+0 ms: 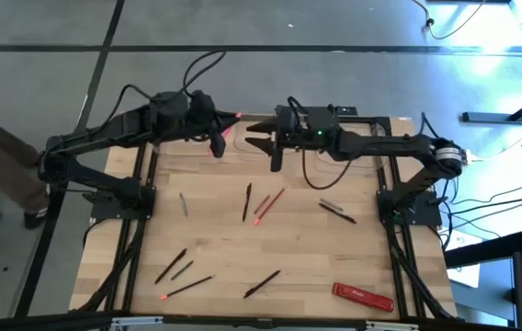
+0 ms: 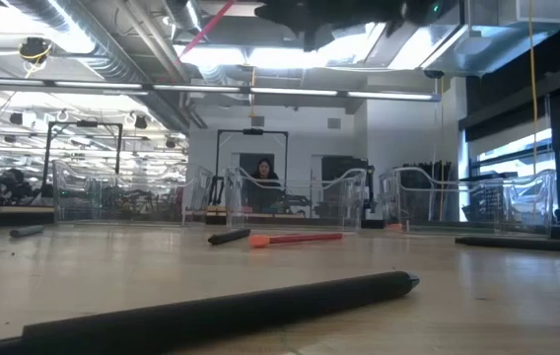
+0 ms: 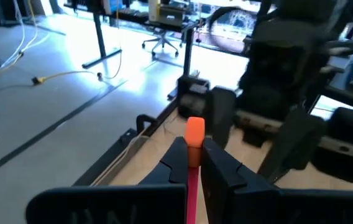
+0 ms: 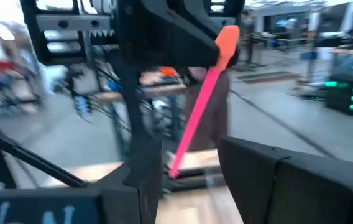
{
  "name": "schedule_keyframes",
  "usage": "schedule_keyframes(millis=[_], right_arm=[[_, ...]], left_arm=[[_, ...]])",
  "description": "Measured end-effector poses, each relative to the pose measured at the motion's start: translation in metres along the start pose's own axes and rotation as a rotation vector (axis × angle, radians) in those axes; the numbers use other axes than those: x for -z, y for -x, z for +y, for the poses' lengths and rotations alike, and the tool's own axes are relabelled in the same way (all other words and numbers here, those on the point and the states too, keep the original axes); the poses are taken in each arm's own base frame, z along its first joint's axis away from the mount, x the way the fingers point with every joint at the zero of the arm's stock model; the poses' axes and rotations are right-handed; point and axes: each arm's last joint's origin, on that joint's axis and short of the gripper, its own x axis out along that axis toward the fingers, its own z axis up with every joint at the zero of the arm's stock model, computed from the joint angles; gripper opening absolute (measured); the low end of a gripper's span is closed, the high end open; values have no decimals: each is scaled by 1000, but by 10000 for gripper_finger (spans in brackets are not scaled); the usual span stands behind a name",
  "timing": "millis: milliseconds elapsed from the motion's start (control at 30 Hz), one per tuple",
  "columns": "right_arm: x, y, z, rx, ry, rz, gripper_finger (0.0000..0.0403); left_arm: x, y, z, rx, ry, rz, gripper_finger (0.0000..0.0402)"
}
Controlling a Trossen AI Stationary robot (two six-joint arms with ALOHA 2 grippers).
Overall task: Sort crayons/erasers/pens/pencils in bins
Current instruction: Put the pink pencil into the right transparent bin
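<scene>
Fingers: left gripper clamped narrow on a pink pencil w/ orange eraser tip; in left wrist view both fingers pinch the shaft just below the eraser.
Pencil axis: in high view runs diagonal, tip up-right toward top centre of frame, held above the table's far edge.
Right gripper: part open, nothing held, just right of the pencil, top centre; in right wrist view the pencil slants across frame ahead of it.
Nearer arm: left has it; right is close beside, apart, not touching.
Bins: clear tubs along far table edge in low view; which lies under the pencil can't tell.
Key relation: pencil sits betw. the two grippers, over the bin row; prob. drop or handover next.
Pens: black sticks scattered mid and lower table, well apart from both grippers.
Red bar: lower right, untouched.
</scene>
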Motion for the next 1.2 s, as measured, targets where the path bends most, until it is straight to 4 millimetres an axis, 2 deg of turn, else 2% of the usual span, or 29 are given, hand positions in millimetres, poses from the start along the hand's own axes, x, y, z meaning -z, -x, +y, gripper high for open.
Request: schedule_keyframes(millis=[267, 833, 1200], right_arm=[[24, -27, -5, -118, -46, 20, 156], [12, -48, -8, -125, 15, -47, 156], [8, -48, -12, -83, 23, -66, 156]], left_arm=[[-2, 1, -6, 25, -5, -23, 9], [-2, 2, -6, 20, -2, -32, 9], [-3, 1, -6, 17, 2, -34, 9]])
